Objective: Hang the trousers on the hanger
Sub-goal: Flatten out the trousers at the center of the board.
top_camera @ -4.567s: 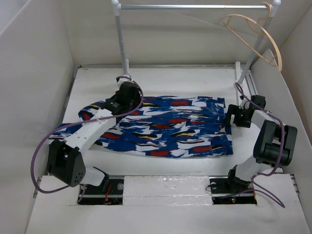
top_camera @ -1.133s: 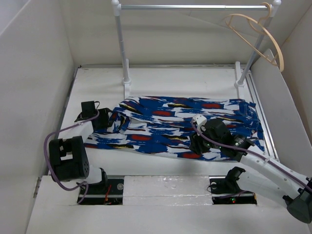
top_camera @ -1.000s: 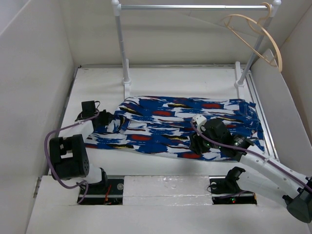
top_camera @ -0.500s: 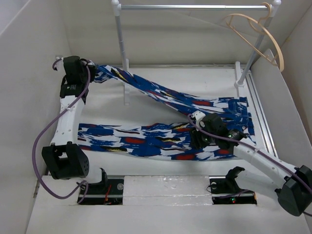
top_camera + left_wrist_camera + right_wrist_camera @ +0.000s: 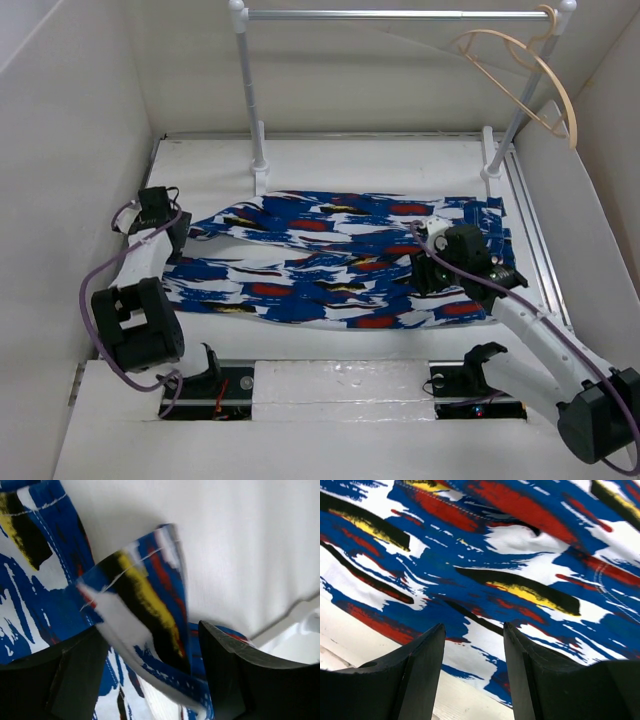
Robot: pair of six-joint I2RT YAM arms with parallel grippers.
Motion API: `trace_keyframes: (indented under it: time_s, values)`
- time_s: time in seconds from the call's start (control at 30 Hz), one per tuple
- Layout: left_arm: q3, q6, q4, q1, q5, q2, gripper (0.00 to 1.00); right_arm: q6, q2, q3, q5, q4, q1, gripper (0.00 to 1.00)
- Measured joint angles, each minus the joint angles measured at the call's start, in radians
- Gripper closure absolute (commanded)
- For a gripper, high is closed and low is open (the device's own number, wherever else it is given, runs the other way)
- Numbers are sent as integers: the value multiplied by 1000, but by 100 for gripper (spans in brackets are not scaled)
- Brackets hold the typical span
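Note:
The trousers [image 5: 330,260] lie flat across the table, bright blue with white, red, black and yellow streaks. My left gripper [image 5: 176,229] is at their left end. In the left wrist view its jaws [image 5: 155,680] stand wide apart with a loose curled fold of the trousers [image 5: 135,595] between them, not clamped. My right gripper [image 5: 426,272] is low over the right part of the trousers. In the right wrist view it [image 5: 474,645] is open, with flat trouser fabric [image 5: 520,555] under it near the front hem. The tan wooden hanger [image 5: 520,75] hangs at the rail's right end, far from both grippers.
A grey metal rail [image 5: 350,15] on white posts [image 5: 250,100] crosses the back of the table. White walls close in left, right and behind. Bare white table [image 5: 350,160] lies behind the trousers, and a white strip [image 5: 380,650] of it in front of the hem.
My left arm has come down from the back left corner. The trouser leg it held up now lies on the table over the rest. The right gripper has shifted slightly right.

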Motion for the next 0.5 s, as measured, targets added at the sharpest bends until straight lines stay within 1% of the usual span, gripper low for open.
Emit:
trace_keyframes:
  time_s: [0.07, 0.1, 0.13, 0.2, 0.27, 0.33, 0.4, 0.5]
  values:
    - [0, 6, 1, 1, -16, -38, 32, -7, -15, 0, -9, -3, -24, 45]
    - [-1, 12, 3, 1, -22, -68, 20, -12, -17, 1, -13, -5, -32, 47]
    - [-3, 25, 7, 0, -29, -103, 12, -15, -14, 3, -18, -10, -41, 50]
    - [-3, 40, 24, 0, -45, -171, 1, -21, -5, 11, -32, -21, -51, 53]
    - [0, 54, 42, 0, -54, -204, 1, -24, 8, 26, -43, -27, -56, 53]
    - [29, 63, 35, 2, -44, -179, 1, -28, 21, 37, -56, -26, -56, 51]
    - [74, 70, 32, 7, -20, -109, 1, -32, 30, 43, -70, -24, -56, 49]
    - [175, 71, -14, 19, 54, 59, 1, -40, 37, 45, -83, -26, -56, 48]
